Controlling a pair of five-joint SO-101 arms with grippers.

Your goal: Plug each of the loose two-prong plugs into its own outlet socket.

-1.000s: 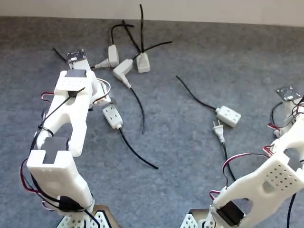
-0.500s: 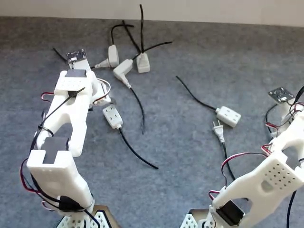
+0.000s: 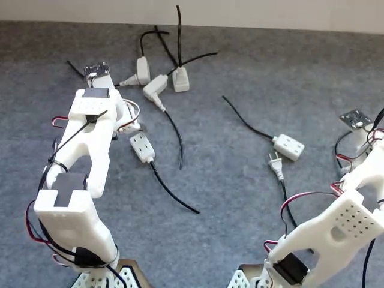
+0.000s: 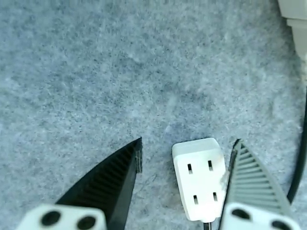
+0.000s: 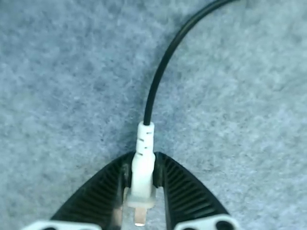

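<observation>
Down at the bench [image 4: 96, 72], left claw [image 4: 188, 146] spread wide astride an outlet socket [image 4: 199, 179]. Well apart from that socket, right claw [image 5: 142, 163] clenched on a two-prong plug [image 5: 141, 184].

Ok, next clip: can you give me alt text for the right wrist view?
The right tool is shut on a white two-prong plug, gripping its body with the prong end toward the camera. The plug's black cord runs away from the tool, curving across grey carpet.
</observation>
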